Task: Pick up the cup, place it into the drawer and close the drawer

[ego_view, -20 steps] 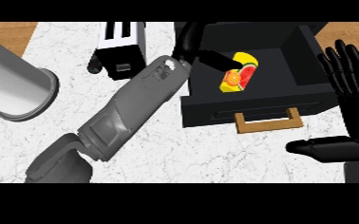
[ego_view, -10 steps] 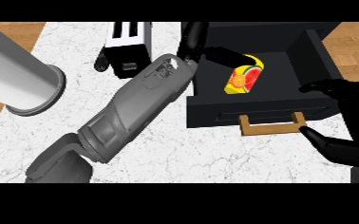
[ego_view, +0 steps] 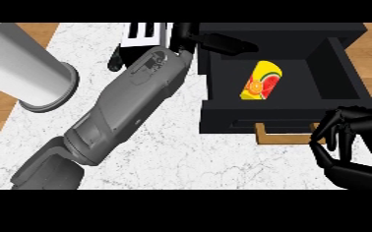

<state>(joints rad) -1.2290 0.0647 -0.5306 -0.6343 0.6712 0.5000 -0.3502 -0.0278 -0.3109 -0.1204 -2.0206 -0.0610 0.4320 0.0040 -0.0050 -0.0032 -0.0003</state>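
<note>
At far left a grey cylinder (ego_view: pixel 33 73) stands clear of the work. Your left hand (ego_view: pixel 207 42) reaches over the drawer's (ego_view: pixel 338 76) left wall, fingers straight and holding nothing; if you push the drawer now, that wall could catch them, so pull the hand out first. The cup (ego_view: pixel 262 81) lies on its side inside the open drawer. Your right hand (ego_view: pixel 341 137), fingers curled on nothing, sits just beside the handle (ego_view: pixel 283 138); pushing off-centre could skew the drawer.
</note>
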